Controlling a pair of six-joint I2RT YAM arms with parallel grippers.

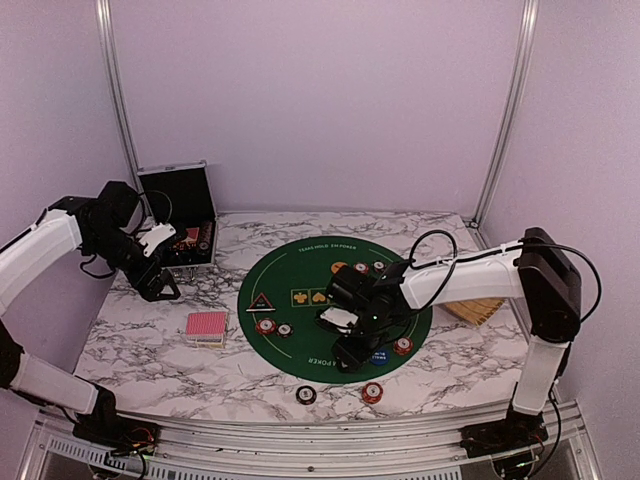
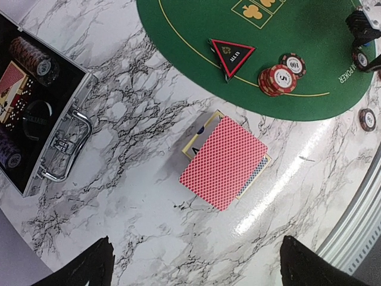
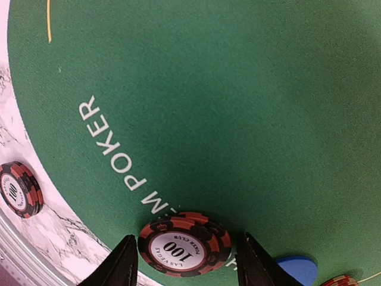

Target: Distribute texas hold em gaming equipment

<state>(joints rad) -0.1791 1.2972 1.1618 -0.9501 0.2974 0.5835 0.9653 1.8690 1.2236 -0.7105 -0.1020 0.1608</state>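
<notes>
A short stack of dark-red chips (image 3: 184, 244) marked 100 lies on the green mat (image 3: 238, 89) near its front edge. My right gripper (image 3: 187, 265) is low over it, open, one finger on each side. In the top view it (image 1: 350, 355) is at the mat's front. A blue button (image 3: 296, 268) lies just to its right. My left gripper (image 2: 199, 271) is open and empty above bare marble, short of the pink-red-backed cards (image 2: 225, 161), and it also shows in the top view (image 1: 160, 285). The black triangular marker (image 2: 232, 55) and more chips (image 2: 275, 78) sit on the mat's left side.
The open silver-edged black case (image 1: 180, 225) stands at the back left with chips inside. Two chips (image 1: 372, 392) (image 1: 306, 394) lie on the marble in front of the mat. An orange button (image 1: 340, 268) lies at the mat's far side. A wooden object (image 1: 475, 310) lies right of the mat.
</notes>
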